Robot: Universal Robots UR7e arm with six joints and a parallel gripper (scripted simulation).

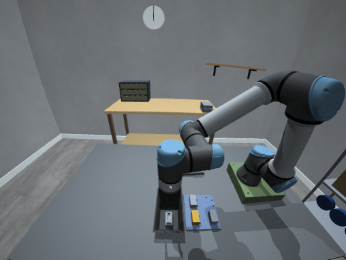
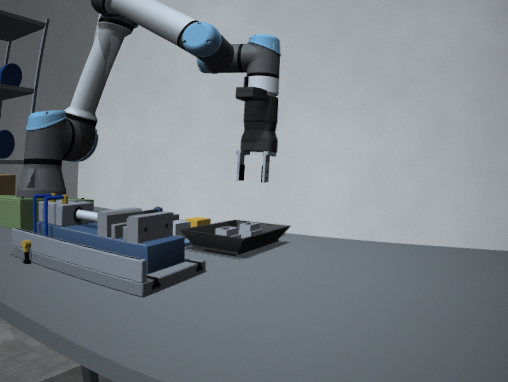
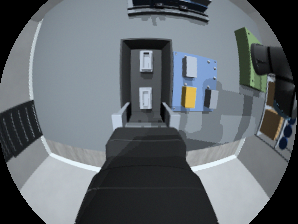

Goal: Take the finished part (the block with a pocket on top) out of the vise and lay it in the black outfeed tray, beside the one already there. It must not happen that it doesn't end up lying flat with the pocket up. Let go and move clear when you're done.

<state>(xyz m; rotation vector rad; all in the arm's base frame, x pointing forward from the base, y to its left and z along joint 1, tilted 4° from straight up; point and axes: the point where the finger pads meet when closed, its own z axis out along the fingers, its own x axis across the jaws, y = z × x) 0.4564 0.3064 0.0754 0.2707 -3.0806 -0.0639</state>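
Note:
The black outfeed tray (image 2: 235, 236) lies on the grey table beside the vise (image 2: 115, 235). Two grey pocketed blocks lie in it, one behind the other: in the wrist view the near one (image 3: 145, 96) and the far one (image 3: 145, 60). In the top view only one block (image 1: 168, 219) shows in the tray; the arm hides the rest. My gripper (image 2: 253, 172) hangs open and empty well above the tray, fingers pointing down. Its fingertips frame the tray's near end in the wrist view (image 3: 141, 113). The vise jaws hold no block that I can see.
A blue pallet (image 1: 201, 212) right of the tray carries two grey blocks and a yellow one (image 1: 195, 216). The arm's green base (image 1: 255, 187) stands to the right. A wooden bench (image 1: 158, 107) stands at the back wall.

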